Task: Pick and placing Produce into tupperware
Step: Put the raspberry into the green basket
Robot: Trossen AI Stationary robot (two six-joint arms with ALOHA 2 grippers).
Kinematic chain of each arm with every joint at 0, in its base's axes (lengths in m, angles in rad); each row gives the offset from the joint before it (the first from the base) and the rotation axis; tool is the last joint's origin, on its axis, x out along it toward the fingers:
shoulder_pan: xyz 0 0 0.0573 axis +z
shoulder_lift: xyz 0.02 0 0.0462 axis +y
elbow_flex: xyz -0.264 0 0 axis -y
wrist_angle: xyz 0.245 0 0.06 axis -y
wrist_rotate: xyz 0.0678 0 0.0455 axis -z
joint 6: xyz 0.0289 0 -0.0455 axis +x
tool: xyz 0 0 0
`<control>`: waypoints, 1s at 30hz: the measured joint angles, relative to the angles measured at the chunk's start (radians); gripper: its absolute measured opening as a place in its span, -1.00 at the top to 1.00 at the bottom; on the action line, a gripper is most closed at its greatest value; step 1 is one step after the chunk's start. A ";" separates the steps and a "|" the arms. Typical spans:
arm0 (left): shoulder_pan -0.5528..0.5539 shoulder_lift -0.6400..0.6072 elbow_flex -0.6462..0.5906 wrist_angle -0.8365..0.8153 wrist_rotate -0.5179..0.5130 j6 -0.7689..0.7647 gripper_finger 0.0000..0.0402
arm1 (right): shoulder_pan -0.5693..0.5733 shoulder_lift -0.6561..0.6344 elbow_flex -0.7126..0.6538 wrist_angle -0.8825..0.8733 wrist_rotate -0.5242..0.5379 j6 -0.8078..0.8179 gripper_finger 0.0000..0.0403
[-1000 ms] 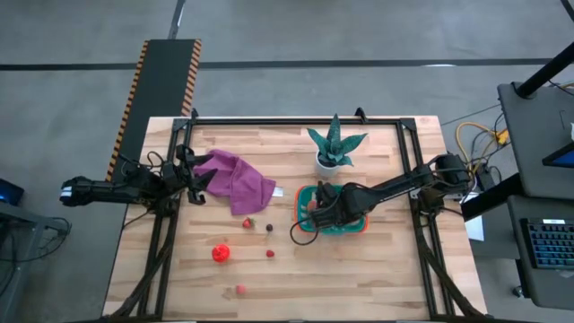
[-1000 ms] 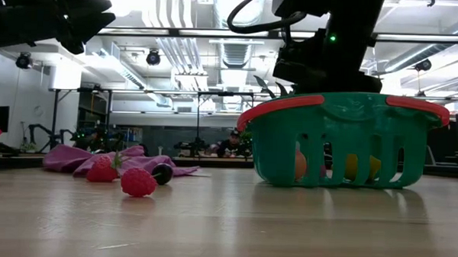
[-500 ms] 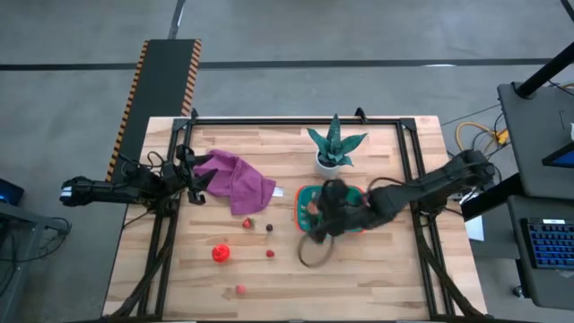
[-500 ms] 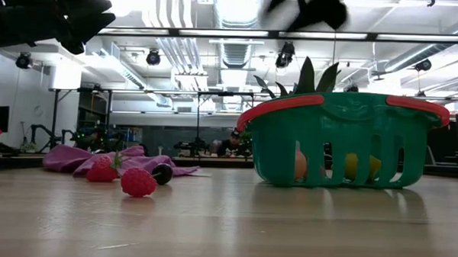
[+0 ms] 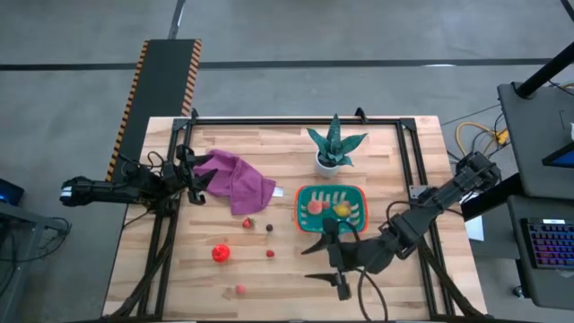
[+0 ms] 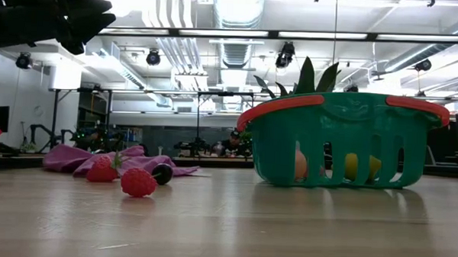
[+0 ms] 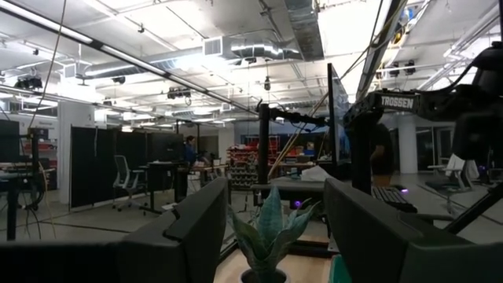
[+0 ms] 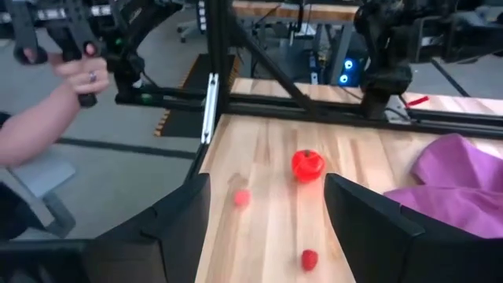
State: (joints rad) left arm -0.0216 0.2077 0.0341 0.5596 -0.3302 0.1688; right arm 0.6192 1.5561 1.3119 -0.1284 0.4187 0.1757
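Note:
The teal tub (image 5: 300, 212) with a red rim stands right of the table's middle, and in the low view the tub (image 6: 343, 144) shows peach and yellow pieces through its slits. It holds a pink-red piece (image 5: 314, 205) and a yellow one (image 5: 342, 210). On the table lie a strawberry (image 5: 247, 222), a dark piece (image 5: 268, 227), a red tomato (image 5: 221, 253), a small red berry (image 5: 270, 254) and a pink piece (image 5: 240, 289). My right gripper (image 5: 318, 264) is open, hovering near-side of the tub and facing left. My left gripper (image 5: 190, 177) waits open at the left edge.
A purple cloth (image 5: 235, 179) lies beside my left gripper. A green spiky plant in a white pot (image 5: 334, 152) stands behind the tub. The black frame (image 5: 296, 120) rims the table. A person's hand (image 8: 78, 72) holds a controller beyond the table's left edge.
My right gripper has drawn out from over the tub and swung toward the table's near edge, turning to face left. It has left the low view, and the tub's inside now shows in the high view. The tub and the loose produce have stayed put.

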 joint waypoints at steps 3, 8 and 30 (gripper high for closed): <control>0.000 0.000 0.000 0.000 0.000 0.000 0.01 | 0.002 0.000 -0.001 -0.007 0.001 0.001 -0.19; 0.000 0.000 0.000 0.000 0.000 0.000 0.01 | -0.004 0.000 -0.004 -0.015 0.060 0.004 -0.19; 0.000 0.000 0.000 0.000 0.000 0.000 0.01 | -0.147 0.474 0.177 -0.026 0.007 0.164 -0.87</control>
State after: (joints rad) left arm -0.0214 0.2080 0.0342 0.5594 -0.3302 0.1688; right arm 0.4724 2.0303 1.4888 -0.1546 0.4254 0.3401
